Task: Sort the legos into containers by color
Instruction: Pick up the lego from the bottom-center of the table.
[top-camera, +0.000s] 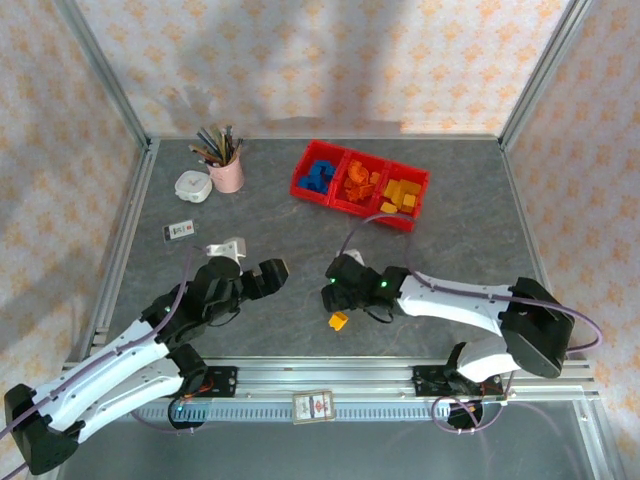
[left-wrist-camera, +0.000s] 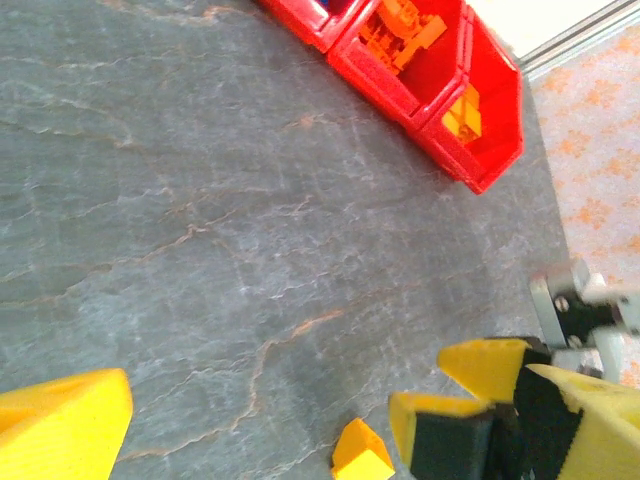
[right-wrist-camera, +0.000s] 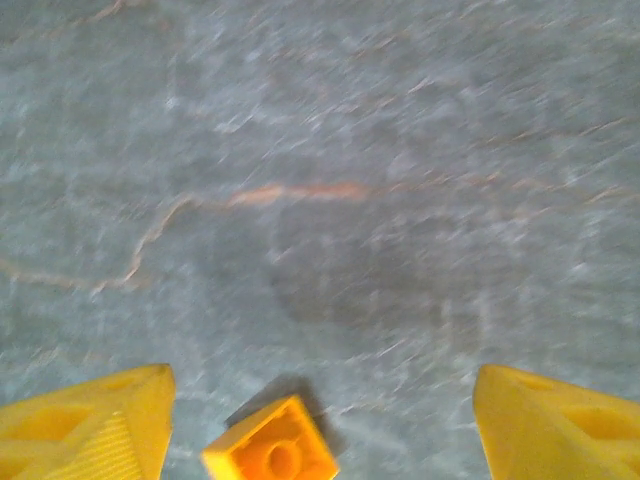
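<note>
Right pincer (right-wrist-camera: 320, 388) stood apart, low over worktop (right-wrist-camera: 330, 150); yellow-orange lego (right-wrist-camera: 272, 455) lay loose beyond its fingertips. Left pincer (top-camera: 268, 274) wide apart, further left.

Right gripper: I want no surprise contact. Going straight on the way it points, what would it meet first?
Likely the small orange-yellow brick lying on the table beyond the open jaws of the right gripper, or the grey table just past it. The blurred wrist view leaves depth unclear.
</note>
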